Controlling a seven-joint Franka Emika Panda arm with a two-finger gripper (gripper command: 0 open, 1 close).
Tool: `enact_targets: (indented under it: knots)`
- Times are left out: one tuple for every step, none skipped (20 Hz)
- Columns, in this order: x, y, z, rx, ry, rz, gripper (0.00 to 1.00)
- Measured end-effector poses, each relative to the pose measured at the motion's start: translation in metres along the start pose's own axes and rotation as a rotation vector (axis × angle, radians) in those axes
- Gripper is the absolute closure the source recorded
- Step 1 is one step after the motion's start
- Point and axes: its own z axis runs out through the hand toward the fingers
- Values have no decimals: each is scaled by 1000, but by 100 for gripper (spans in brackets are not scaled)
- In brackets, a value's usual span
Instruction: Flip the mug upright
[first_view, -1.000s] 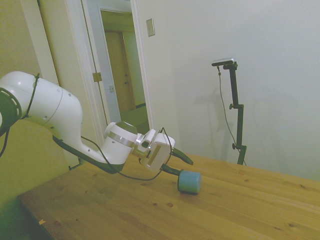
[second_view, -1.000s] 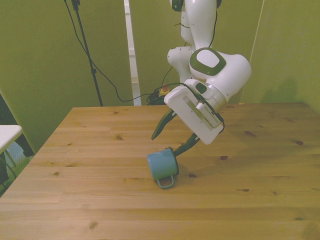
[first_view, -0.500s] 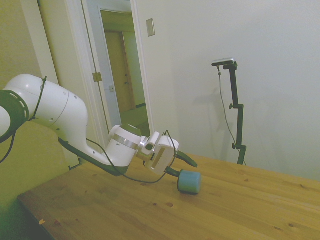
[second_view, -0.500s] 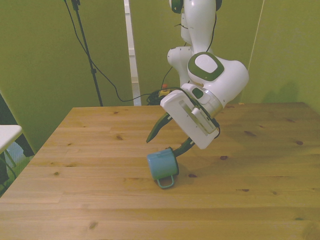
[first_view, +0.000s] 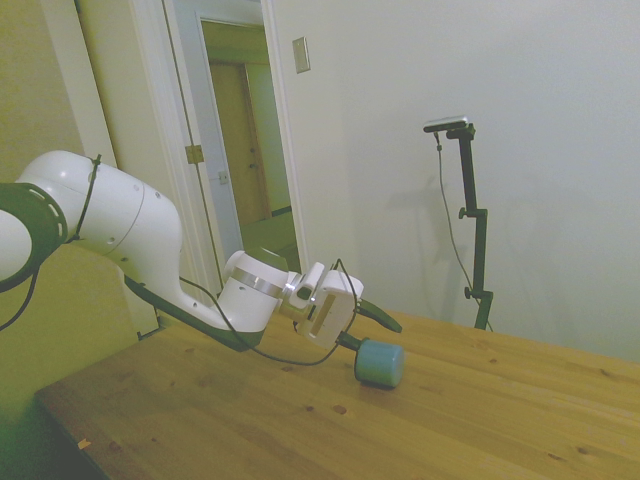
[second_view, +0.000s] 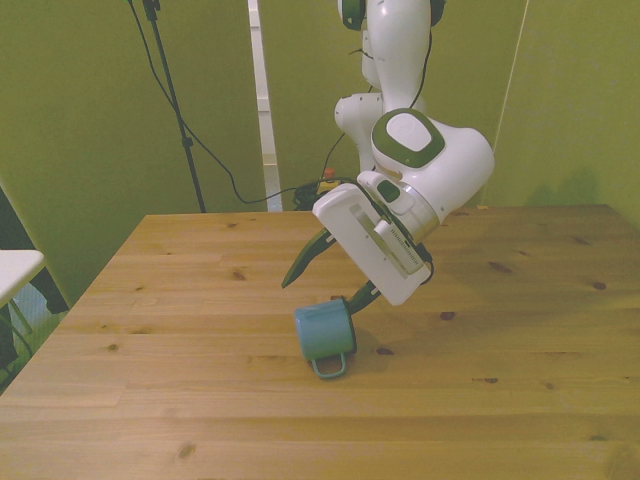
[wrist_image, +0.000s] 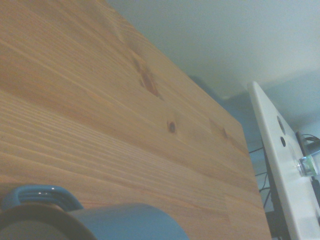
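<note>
The light-blue mug (second_view: 323, 332) lies on its side on the wooden table (second_view: 200, 300), with its handle (second_view: 330, 368) toward the near edge. In the side view the mug (first_view: 380, 363) shows its flat end face. My gripper (second_view: 318, 296) is tilted down behind it and open. One dark finger (second_view: 362, 297) reaches the mug's far end; whether it sits inside the opening I cannot tell. The other finger (second_view: 300, 266) hangs free above the mug. In the side view the gripper (first_view: 378, 335) spans the mug's top. The wrist view shows the mug (wrist_image: 125, 222) close by, blurred.
Bare tabletop lies all round the mug. A white surface (second_view: 12, 270) stands off the table at the front view's left. In the side view a doorway (first_view: 245, 130) lies behind the arm.
The arm and gripper have shifted slightly toward the front view's left and a little lower. The mug stays on its side at nearly the same spot.
</note>
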Motion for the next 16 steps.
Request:
enact_targets:
  knots:
    - [0,0,0,0,0,0,100]
    - [-1,0,0,0,-1,0,100]
    - [-1,-1,0,0,-1,-1,100]
    - [-2,-1,1,0,-2,-1,100]
    - [-2,-1,1,-1,-2,-2,100]
    - [-3,-1,1,-1,-3,-3,100]
    - [-4,-2,2,-1,-4,-5,100]
    - [-5,-3,2,-1,-5,-7,100]
    - [-7,-4,3,-1,-7,-9,100]
    - [-8,-5,3,0,-9,-12,100]
    - [-10,-6,3,1,-10,-14,100]
    - [-11,-7,3,1,-11,-16,100]
    - [-12,-7,3,1,-12,-16,100]
    - [-11,-7,3,1,-11,-15,100]
    - [-11,-7,3,0,-11,-15,100]
    - [-11,-7,3,0,-10,-14,100]
